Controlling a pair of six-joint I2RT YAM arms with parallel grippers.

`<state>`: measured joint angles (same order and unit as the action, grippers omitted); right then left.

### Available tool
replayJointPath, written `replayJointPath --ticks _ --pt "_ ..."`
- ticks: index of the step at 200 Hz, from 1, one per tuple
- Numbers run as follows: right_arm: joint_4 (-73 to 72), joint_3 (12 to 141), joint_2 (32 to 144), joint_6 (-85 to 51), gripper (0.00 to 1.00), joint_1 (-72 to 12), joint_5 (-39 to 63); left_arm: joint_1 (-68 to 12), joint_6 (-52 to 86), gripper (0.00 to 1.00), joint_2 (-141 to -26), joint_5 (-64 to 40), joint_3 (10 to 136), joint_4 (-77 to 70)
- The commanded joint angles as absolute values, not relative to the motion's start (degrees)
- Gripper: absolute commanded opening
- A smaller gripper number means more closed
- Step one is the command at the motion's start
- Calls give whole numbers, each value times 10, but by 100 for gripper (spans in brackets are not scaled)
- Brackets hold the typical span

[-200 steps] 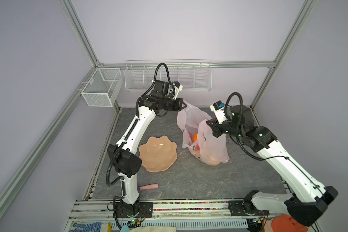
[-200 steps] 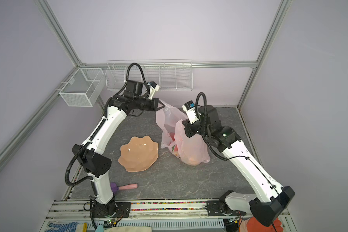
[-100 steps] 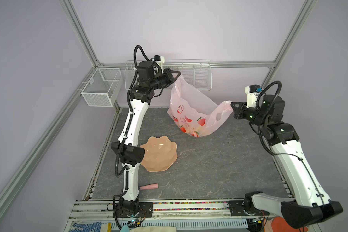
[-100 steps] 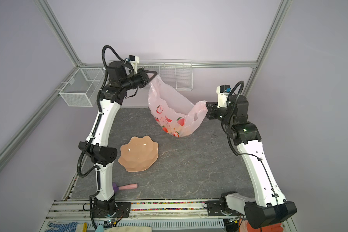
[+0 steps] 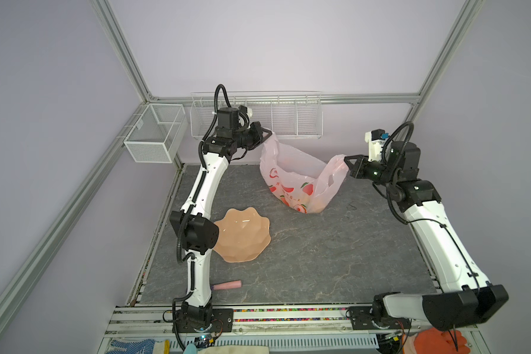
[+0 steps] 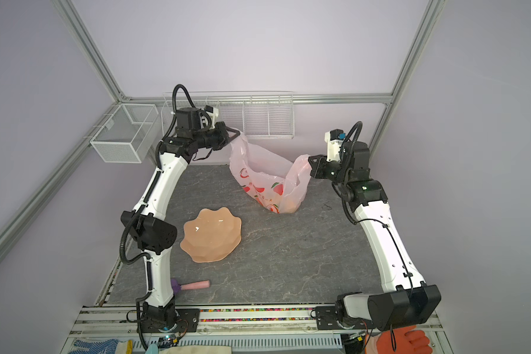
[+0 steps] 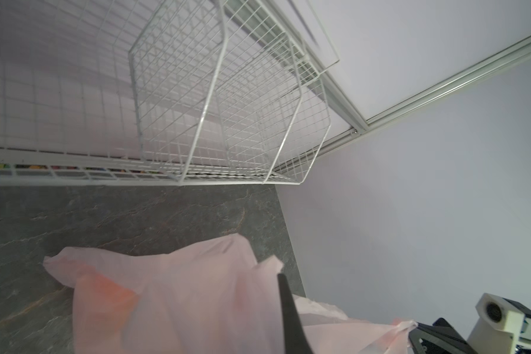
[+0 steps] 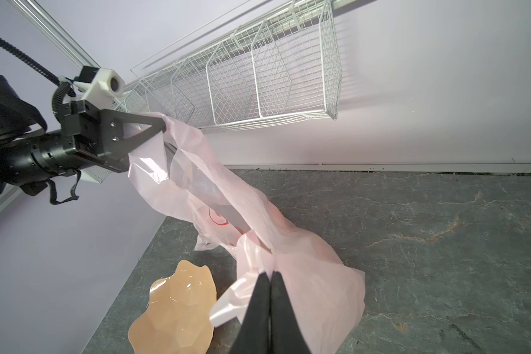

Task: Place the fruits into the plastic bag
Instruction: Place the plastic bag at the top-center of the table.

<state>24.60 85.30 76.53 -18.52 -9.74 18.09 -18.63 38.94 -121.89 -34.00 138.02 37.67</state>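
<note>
Plastic bag point(image 5: 292, 180): slung open between 2 arms, its bottom sagging low over the grey tabletop's point(image 5: 319, 254) far side.
Left gripper point(image 5: 269, 134): clamped on 1 handle.
Right gripper point(image 5: 346, 160): pinching the other handle.
Fruits point(image 5: 318, 202): an orange blur inside.

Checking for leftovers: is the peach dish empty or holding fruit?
Empty: the dish shows only its bare peach inside in both top views.
</note>
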Motion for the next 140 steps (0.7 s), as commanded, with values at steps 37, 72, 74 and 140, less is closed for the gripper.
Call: replayJointPath --ticks 37,72,74,140 --pt "274 872 757 -186 7 -97 199 -188 354 0 -1116 -294 1335 433" --pt "291 873 749 -192 7 -102 217 -188 346 0 -1065 -267 1290 464" --pt "291 872 749 -192 7 -102 218 -188 345 0 -1064 -267 1290 467" --pt "276 848 772 -204 8 -108 212 -185 342 2 -1060 -234 1221 467"
